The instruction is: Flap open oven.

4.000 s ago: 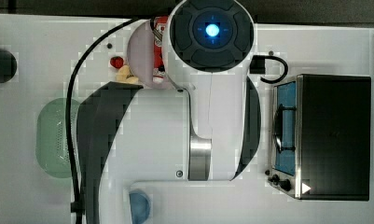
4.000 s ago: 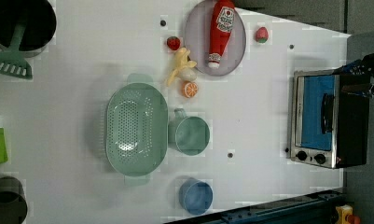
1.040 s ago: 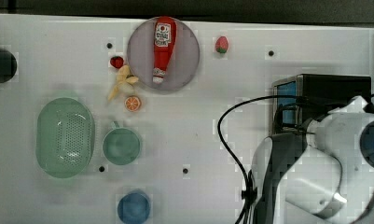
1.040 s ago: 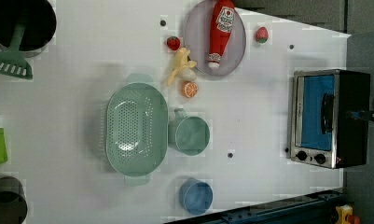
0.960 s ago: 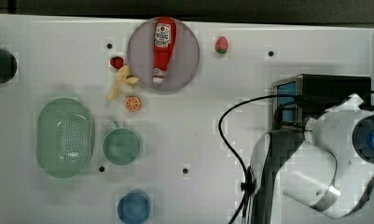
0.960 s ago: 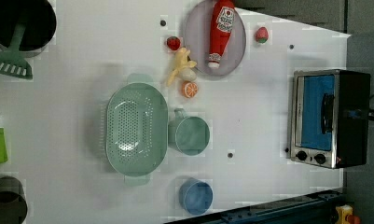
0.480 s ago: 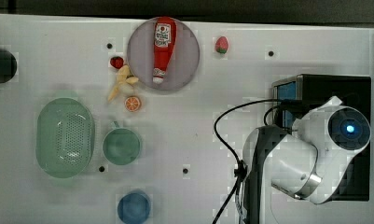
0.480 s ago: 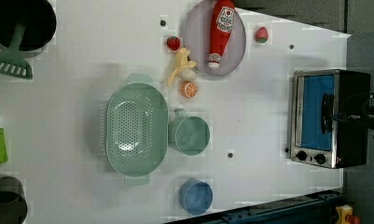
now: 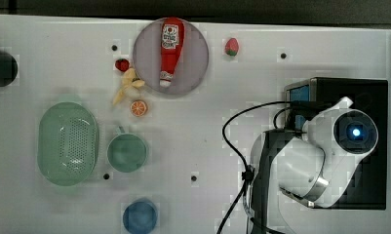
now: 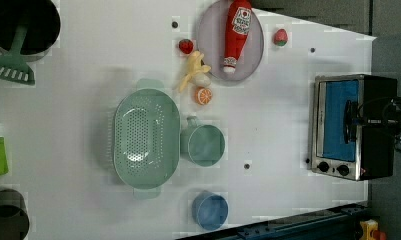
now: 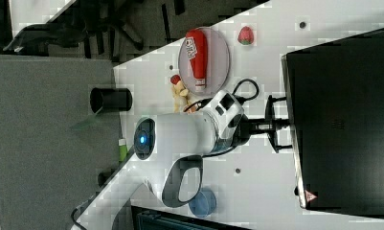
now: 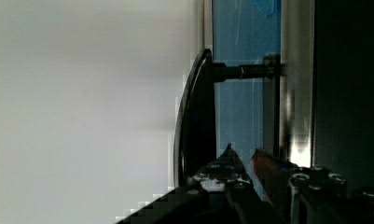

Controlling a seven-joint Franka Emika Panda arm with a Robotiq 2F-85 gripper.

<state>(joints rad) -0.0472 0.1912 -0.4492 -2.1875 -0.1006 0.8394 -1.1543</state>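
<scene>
Black fingertips (image 12: pixel 229 161) of the jaws stand parted only a little, released, with nothing caught between them. In the wrist view they sit in the slot between the dark curved bar handle (image 12: pixel 196 116) and the blue-tinted glass door (image 12: pixel 240 107), the handle just beside the outer tip and not between the two. The door is closed against its silver frame. It belongs to the large black boxy toaster oven (image 10: pixel 378 100), which stands right in front of the jaws at one end of the white counter (image 10: pixel 268 125). Its small black knobs (image 10: pixel 333 168) lie off to one side of the jaws along the same front. The white robot arm (image 9: pixel 305 165) reaches over the oven's black top in the top view, and in the right view it stretches level toward the oven's front. Farther from the jaws, across bare counter, a pale green cup (image 10: pixel 204 145) stands close to a pale green perforated colander (image 10: pixel 145 135), with a small blue bowl (image 10: pixel 209 210) near them. Beyond the cup lie an orange slice (image 10: pixel 204 95) and a peeled toy banana (image 10: pixel 193 70). A round grey plate (image 10: pixel 208 40) carries a red ketchup bottle (image 10: pixel 237 30) lying on its side. A red strawberry (image 10: pixel 280 36) rests just beside the plate.
</scene>
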